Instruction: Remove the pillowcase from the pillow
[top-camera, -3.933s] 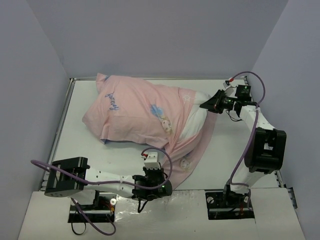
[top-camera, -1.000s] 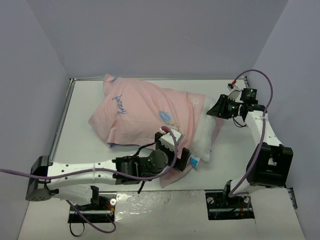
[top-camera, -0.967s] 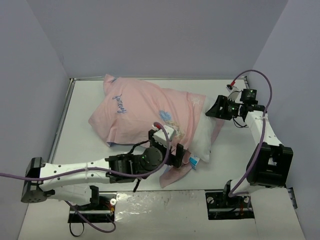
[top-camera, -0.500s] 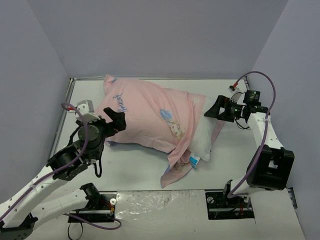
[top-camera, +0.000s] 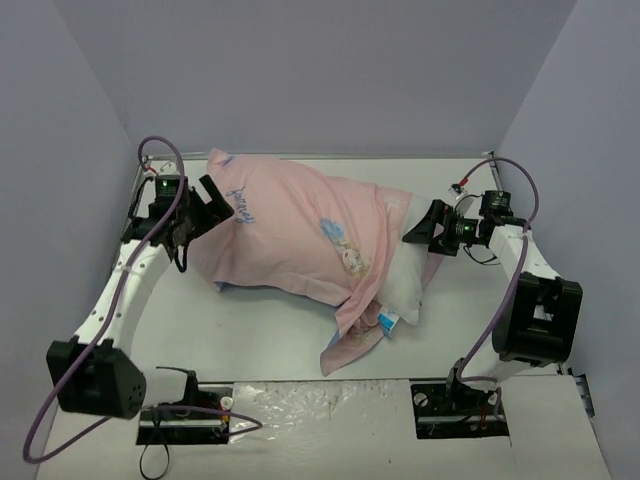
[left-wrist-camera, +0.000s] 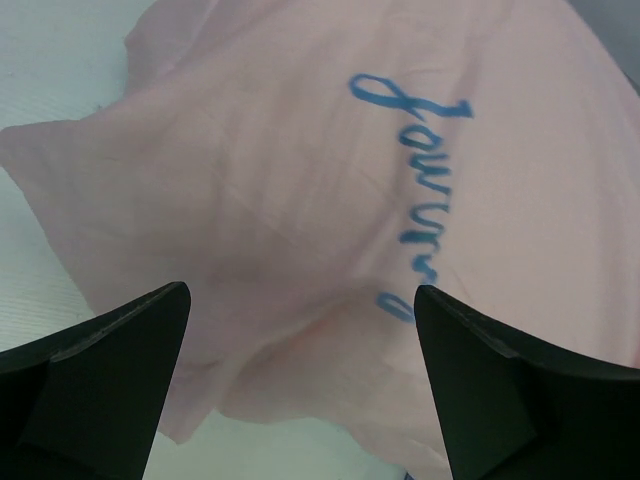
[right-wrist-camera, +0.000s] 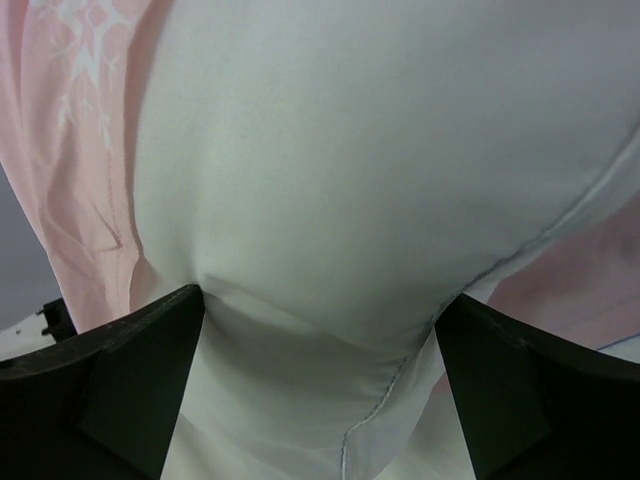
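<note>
One pillow (top-camera: 405, 283) corner bare; pink pillowcase (top-camera: 290, 225) rumpled, blue script

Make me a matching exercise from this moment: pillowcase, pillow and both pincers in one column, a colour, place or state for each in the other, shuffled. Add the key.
Column one
1. pillowcase
2. pillow
3. left pincer
4. right pincer

Column two
A. open, mostly plain white ahead of it
B. pink, covering most of the cushion
C. open, blue lettering ahead of it
D. white, poking out bare at the right end

Pairs: 1-B, 2-D, 3-C, 4-A
</note>
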